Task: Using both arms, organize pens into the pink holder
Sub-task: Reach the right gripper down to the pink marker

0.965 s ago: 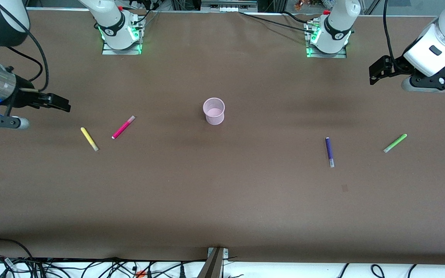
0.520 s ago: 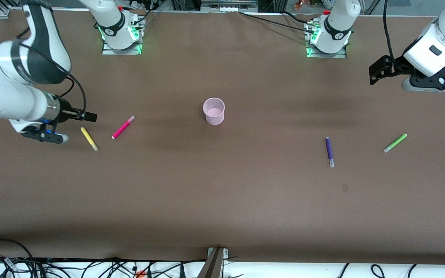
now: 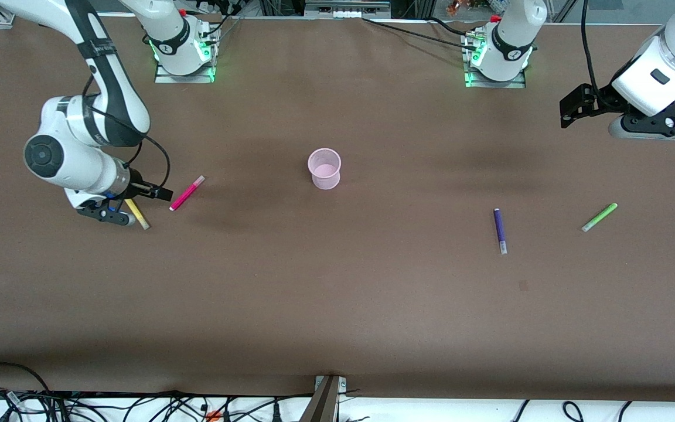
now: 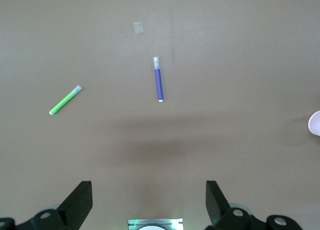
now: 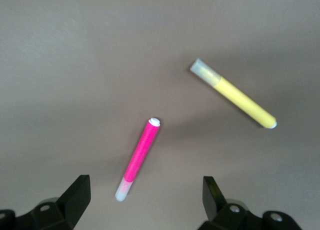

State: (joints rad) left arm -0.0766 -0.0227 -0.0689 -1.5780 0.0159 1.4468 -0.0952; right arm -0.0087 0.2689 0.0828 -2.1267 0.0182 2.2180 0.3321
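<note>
The pink holder [image 3: 324,168] stands mid-table, apparently empty; all four pens lie outside it. Magenta pen [image 3: 187,193] and yellow pen [image 3: 136,211], partly hidden, lie under the right gripper [image 3: 162,193], jaws spread. Purple pen [image 3: 499,230] and green pen [image 3: 599,217] await the left gripper [image 3: 572,109], waiting, jaws released

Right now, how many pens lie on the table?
4. Yellow pen and pink pen lie under the right pincer; purple pen and green pen toward the left arm's end.

No readable text, labels, brands or numbers on anything shown
</note>
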